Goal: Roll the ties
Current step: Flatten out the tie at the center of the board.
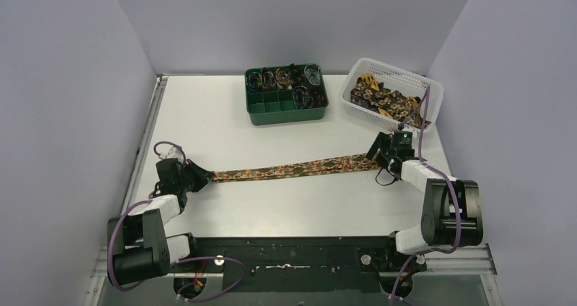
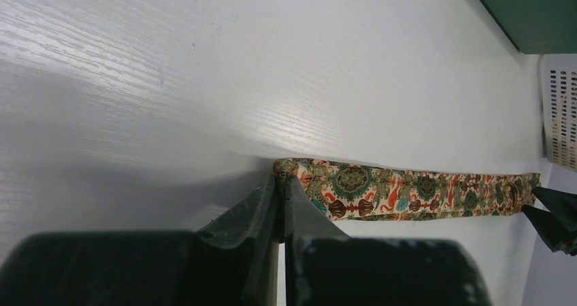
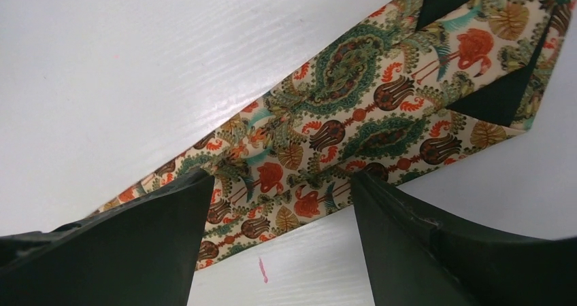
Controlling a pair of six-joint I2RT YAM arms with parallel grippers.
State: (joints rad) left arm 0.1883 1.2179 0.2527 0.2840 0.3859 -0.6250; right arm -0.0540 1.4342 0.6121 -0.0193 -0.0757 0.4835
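One tie (image 1: 292,168) lies flat as a long strip across the table, printed in cream, green and red-brown. My left gripper (image 1: 207,177) is shut on its narrow end; in the left wrist view the fingers (image 2: 281,183) pinch the tip of the tie (image 2: 408,194). My right gripper (image 1: 377,151) stands open over the wide end. In the right wrist view the open gripper (image 3: 279,178) has both tips down on the tie (image 3: 354,109), with its pointed end lying beyond them. Rolled ties (image 1: 279,78) fill back compartments of a green tray. More ties (image 1: 381,98) lie heaped in a white basket.
The green compartment tray (image 1: 286,112) stands at the back centre, and the white basket (image 1: 435,92) at the back right, just behind my right gripper. A small pink mark (image 3: 262,270) is on the table by the tie. Grey walls close in both sides.
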